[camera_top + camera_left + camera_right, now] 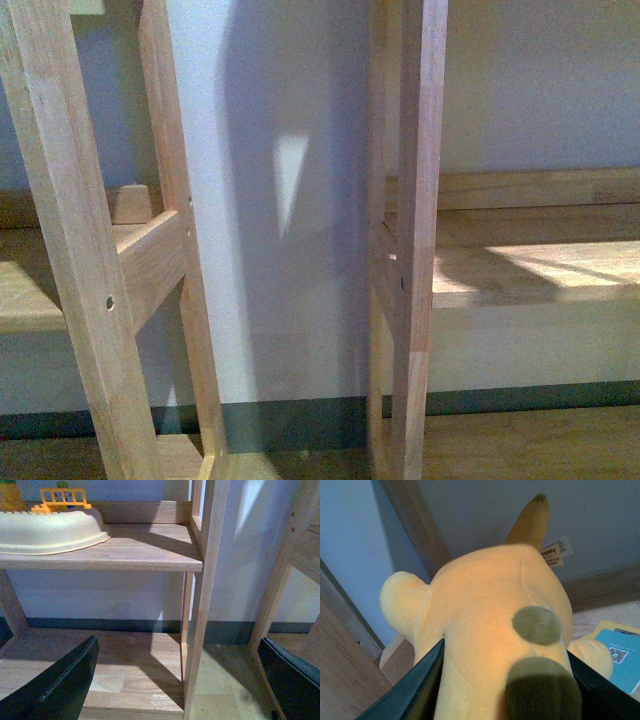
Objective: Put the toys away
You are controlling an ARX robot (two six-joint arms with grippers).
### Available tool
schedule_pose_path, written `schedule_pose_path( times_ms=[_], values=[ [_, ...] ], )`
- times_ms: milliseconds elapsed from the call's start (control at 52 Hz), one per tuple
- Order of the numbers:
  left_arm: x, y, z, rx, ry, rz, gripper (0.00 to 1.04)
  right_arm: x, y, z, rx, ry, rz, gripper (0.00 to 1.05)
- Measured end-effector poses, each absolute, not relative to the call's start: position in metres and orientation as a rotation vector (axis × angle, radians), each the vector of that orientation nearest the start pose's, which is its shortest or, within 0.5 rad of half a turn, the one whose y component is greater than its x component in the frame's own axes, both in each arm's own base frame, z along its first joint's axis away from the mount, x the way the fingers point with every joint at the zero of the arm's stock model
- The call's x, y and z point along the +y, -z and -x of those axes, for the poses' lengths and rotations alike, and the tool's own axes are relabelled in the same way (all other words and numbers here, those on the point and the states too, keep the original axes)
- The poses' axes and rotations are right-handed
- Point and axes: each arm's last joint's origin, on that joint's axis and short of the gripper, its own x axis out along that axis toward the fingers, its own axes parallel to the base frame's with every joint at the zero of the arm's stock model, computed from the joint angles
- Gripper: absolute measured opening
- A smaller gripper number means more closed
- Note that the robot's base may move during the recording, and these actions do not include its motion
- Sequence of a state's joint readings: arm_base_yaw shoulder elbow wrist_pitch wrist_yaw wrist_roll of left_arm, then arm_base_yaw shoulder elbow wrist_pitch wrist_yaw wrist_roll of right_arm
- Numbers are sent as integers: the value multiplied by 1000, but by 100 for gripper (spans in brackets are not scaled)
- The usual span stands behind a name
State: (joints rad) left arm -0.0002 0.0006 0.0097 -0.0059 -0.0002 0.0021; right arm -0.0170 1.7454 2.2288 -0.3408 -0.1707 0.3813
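Note:
The yellow-orange plush toy (pixel 485 610) fills the right wrist view, with brown patches on its back, a dark-tipped pointed horn (pixel 530 520) and a white label. My right gripper (pixel 502 680) is shut on the plush toy, one black finger (pixel 410 690) against each side of its body. My left gripper (pixel 180 680) is open and empty, its black fingers (pixel 60 685) wide apart in front of a wooden shelf unit (pixel 125 555). Neither gripper nor the toy shows in the front view.
The front view shows two wooden shelf frames (pixel 415 240) against a white wall, with a gap between them. A cream tray (pixel 50 530) and an orange toy fence (pixel 62 500) sit on the shelf. A blue card (pixel 620 655) lies on the wooden surface under the plush.

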Motion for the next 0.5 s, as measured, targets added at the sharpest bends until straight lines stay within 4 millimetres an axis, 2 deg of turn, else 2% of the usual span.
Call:
schedule_pose_path(
  times_ms=[288, 500],
  values=[
    [0, -166, -97, -3, 0, -2, 99, -7, -542, -352, -96, -219, -407, 20],
    [0, -166, -97, -3, 0, -2, 99, -14, -540, -356, -89, -267, -426, 19]
  ],
)
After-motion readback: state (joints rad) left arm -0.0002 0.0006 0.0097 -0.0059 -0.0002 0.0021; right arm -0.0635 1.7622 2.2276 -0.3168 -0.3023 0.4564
